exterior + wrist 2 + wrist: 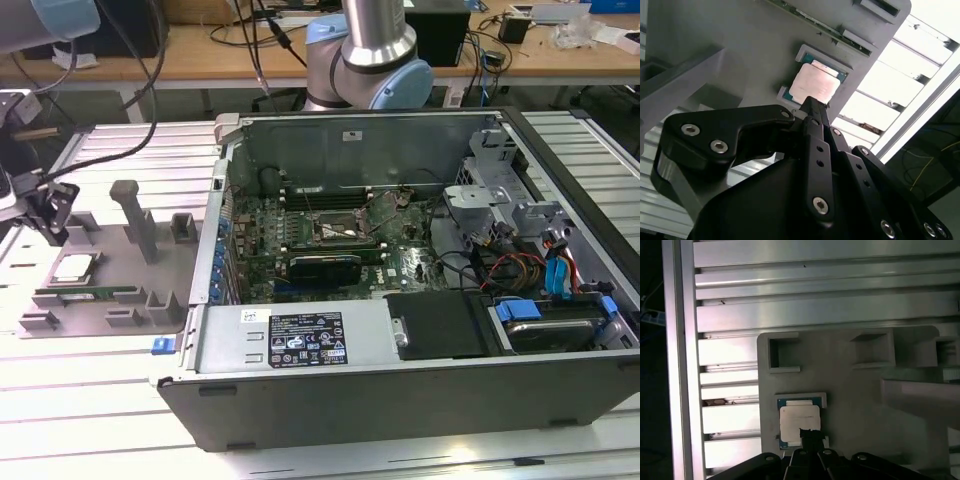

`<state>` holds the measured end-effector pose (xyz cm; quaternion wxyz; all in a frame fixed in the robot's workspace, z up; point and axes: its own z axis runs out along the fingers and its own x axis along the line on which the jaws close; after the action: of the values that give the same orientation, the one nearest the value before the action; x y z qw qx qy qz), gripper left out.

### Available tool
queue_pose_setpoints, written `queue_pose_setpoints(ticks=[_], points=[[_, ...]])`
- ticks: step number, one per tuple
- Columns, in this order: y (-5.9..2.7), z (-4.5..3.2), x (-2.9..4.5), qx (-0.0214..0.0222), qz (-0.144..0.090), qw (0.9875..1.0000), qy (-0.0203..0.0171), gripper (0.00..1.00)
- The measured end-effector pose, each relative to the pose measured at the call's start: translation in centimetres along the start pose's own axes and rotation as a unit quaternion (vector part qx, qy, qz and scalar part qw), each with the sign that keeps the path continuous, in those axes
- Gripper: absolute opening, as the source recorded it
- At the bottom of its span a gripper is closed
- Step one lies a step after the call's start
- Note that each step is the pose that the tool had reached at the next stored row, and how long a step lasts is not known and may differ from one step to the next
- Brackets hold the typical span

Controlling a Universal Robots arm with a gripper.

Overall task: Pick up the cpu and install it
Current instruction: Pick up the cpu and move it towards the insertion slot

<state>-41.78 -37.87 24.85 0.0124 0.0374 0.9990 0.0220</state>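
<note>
Cpu (75, 266) lies flat in its square pocket on the grey holder tray (120, 265), silver top up, a thin greenish edge showing around it in both wrist views (815, 84) (799, 420). Just beside that pocket on the tray, a narrow green memory stick (90, 293) rests in a slot. The tool (52, 232) hangs right over the chip, its black fingers pressed together into one narrow tip with nothing between them; in both wrist views that tip (812, 102) (809, 434) overlaps one edge of the chip. The tray sits on the ribbed metal table (80, 400), to the exterior view's left of an open computer case (400, 400), whose board socket (340, 232) stands bare.
</note>
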Motion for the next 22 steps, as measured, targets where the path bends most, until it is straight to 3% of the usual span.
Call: queue_pose_setpoints(ticks=[12,22], points=[[-0.24,2.63,0.05,-0.0001,0.000,1.0000,0.0000,0.11],[-0.62,3.76,0.22,0.0000,0.000,1.0000,0.0000,0.11]])
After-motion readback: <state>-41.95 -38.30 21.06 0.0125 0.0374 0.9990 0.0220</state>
